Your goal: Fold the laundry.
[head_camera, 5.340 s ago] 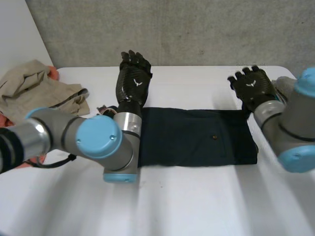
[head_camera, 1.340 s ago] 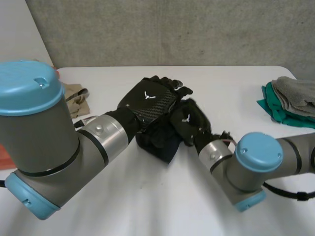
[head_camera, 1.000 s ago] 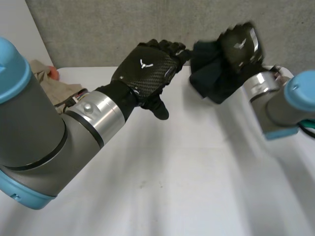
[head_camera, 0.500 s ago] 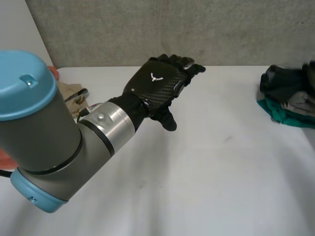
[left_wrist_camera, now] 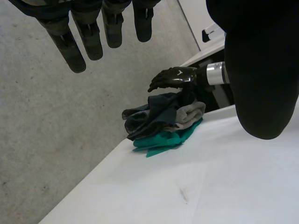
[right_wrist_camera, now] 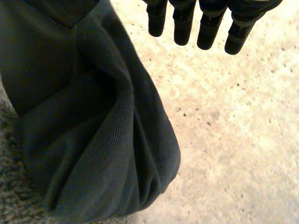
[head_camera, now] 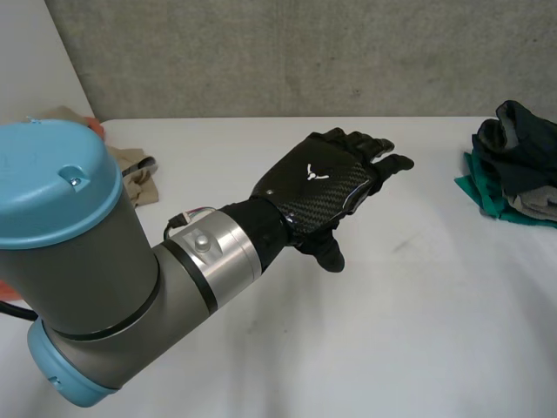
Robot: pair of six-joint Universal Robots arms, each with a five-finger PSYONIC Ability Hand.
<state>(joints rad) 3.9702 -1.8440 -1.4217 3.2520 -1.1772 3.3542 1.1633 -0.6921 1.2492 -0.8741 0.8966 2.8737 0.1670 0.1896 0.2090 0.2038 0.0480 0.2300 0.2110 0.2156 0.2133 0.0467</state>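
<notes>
In the head view the left arm reaches across the middle of the white worktop [head_camera: 374,348]. The left robot hand [head_camera: 324,185] hovers palm down, its fingers straight and apart, holding nothing. At the far right edge a crumpled dark navy garment [head_camera: 520,138] lies on top of a pile, over a grey towelling cloth [head_camera: 533,202] and a teal cloth [head_camera: 484,187]. A beige garment [head_camera: 130,170] lies at the far left.

In the left wrist view the right robot hand [left_wrist_camera: 175,78] hangs just above the dark garment, with its fingers loosely extended.

In the right wrist view the right robot hand's fingers [right_wrist_camera: 205,25] point straight out, grasping nothing. The dark garment bunches beside its palm, with the grey towelling under it.
</notes>
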